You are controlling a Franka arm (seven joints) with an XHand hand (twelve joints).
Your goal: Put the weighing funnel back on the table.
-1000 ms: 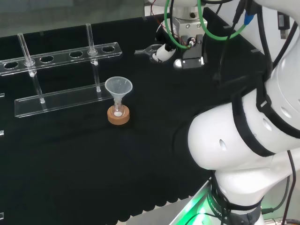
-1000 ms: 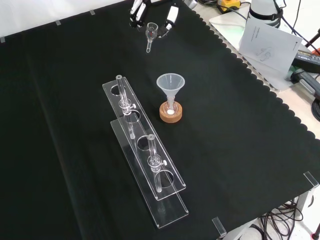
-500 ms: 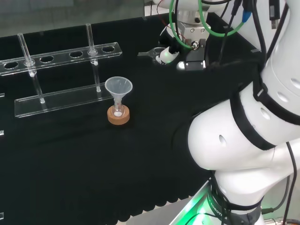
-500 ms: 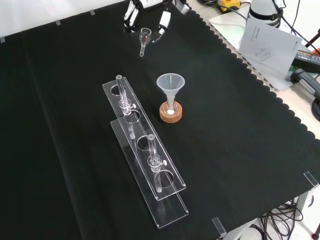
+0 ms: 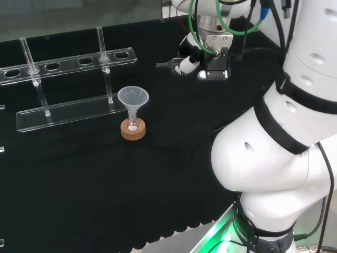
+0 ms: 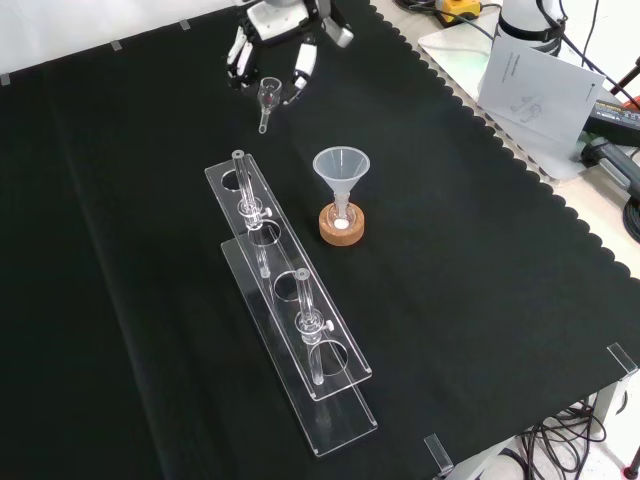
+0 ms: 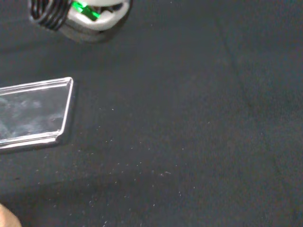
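Observation:
The weighing funnel [image 6: 267,96], a small clear scoop with a short stem, hangs well above the black cloth at the top of the front view. The black and white hand [image 6: 277,40] is shut on it, with fingers [image 6: 300,72] on either side of its cup. In the head view the hand [image 5: 189,59] sits below the arm's wrist, and the weighing funnel [image 5: 166,64] sticks out to its left, stem pointing towards the rack.
The big funnel [image 6: 341,170] stands in a small flask on a cork ring [image 6: 342,225]. A clear test tube rack [image 6: 290,320] with two tubes stretches to its left in the front view; its base plate [image 7: 33,116] is in the wrist view. Papers [image 6: 530,85] lie beyond the cloth's right edge.
The hand has carried the weighing funnel left and nearer in the front view, towards the rack's far end. In the head view the arm's links have swung upwards.

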